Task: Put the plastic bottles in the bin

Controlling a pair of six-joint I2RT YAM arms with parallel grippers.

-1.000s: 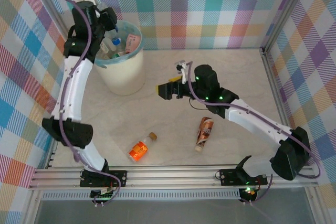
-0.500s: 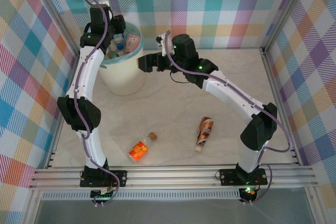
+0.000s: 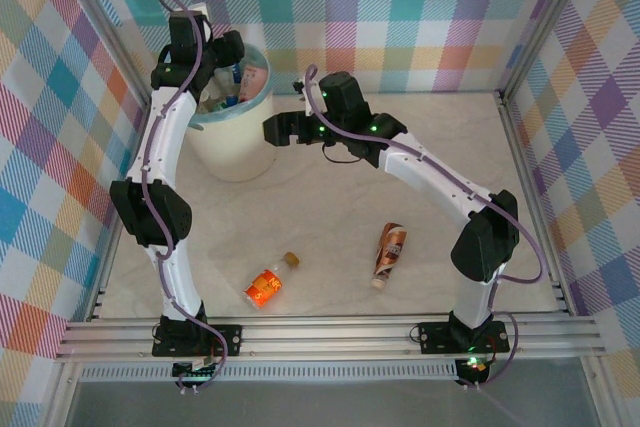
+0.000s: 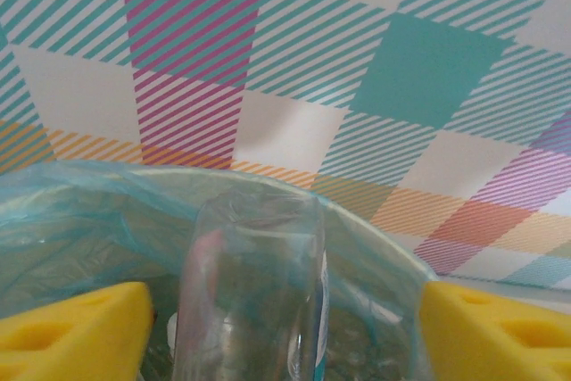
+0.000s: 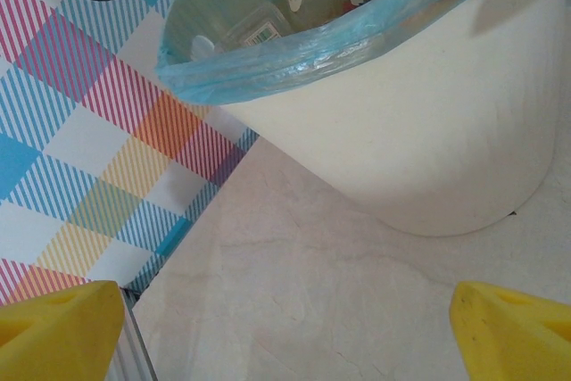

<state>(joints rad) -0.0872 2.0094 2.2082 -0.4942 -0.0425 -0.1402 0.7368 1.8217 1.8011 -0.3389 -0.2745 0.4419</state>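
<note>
Left claw (image 4: 285, 336) widened; clear bottle (image 4: 254, 292) in bin (image 4: 89, 189).

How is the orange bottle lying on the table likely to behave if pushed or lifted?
Lying on its side, the orange bottle would probably roll if nudged sideways. Small and plastic, it is likely light. Its rounded body may slip.

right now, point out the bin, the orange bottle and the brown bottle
bin (image 3: 240, 142), top view, bare side wall
orange bottle (image 3: 265, 287), top view, label middle
brown bottle (image 3: 390, 247), top view, label middle
</note>
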